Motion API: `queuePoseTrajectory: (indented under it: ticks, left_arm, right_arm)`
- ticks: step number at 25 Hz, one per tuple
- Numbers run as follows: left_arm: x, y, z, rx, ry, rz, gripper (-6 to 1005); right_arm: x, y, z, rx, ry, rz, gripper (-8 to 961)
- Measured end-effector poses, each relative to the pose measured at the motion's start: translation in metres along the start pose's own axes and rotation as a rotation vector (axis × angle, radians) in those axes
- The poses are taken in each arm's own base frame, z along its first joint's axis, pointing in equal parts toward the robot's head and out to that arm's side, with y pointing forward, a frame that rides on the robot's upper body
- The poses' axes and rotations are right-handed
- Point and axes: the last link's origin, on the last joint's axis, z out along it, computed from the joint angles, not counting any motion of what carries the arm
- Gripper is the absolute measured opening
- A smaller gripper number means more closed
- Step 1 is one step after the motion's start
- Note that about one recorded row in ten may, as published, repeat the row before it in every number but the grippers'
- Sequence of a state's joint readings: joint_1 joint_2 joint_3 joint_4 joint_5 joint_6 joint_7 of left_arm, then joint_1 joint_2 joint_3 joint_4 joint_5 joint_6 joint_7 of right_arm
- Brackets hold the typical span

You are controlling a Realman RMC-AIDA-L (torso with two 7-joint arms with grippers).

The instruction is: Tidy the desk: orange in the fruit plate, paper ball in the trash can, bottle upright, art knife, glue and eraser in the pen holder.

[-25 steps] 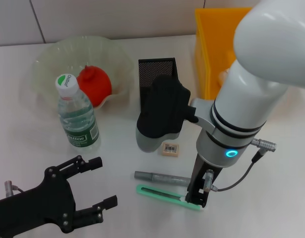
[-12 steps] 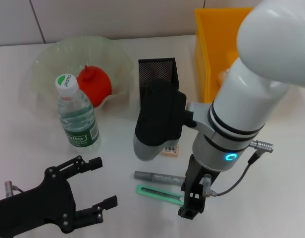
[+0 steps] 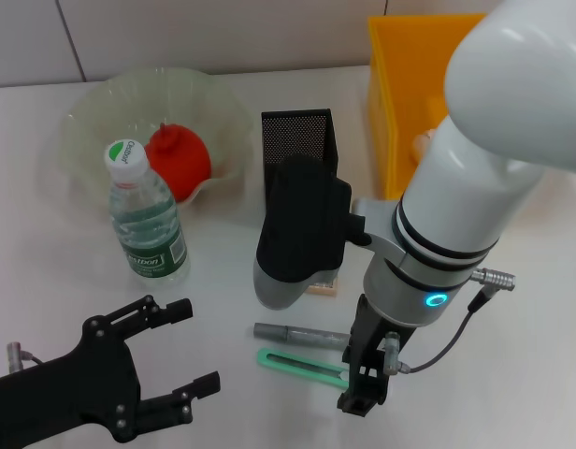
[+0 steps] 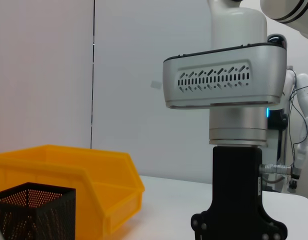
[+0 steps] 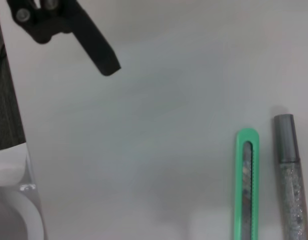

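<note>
Head above desk [image 3: 64,281], wrists low, close

1. You have one orange [image 3: 179,161], one fruit plate [image 3: 92,112], one bottle [image 3: 146,217].
2. One pen holder [image 3: 295,140], one trash can [image 3: 396,84].
3. One art knife [image 3: 301,368], one glue [image 3: 297,334].
4. One eraser [image 3: 322,283], mostly hidden, so probably just one.

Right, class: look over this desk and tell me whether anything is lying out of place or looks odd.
Two things lie loose on the desk instead of in the pen holder: the green art knife and the grey glue, side by side beneath the right gripper. The bottle stands upright and the orange sits in the fruit plate.
</note>
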State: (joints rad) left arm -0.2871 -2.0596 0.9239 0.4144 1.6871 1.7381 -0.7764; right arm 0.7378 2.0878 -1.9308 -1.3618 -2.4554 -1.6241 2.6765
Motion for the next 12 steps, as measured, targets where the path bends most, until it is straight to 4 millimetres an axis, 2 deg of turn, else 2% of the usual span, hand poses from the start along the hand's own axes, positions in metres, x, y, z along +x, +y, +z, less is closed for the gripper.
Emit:
queuePoseTrajectory:
  ticks: [12]
  left_arm:
    - [-0.0011,0.0015,-0.0020,0.004,-0.001,-0.005,810]
  right_arm:
    - [0.0018,-0.0058,0.0091,0.005,-0.005,0.030,497]
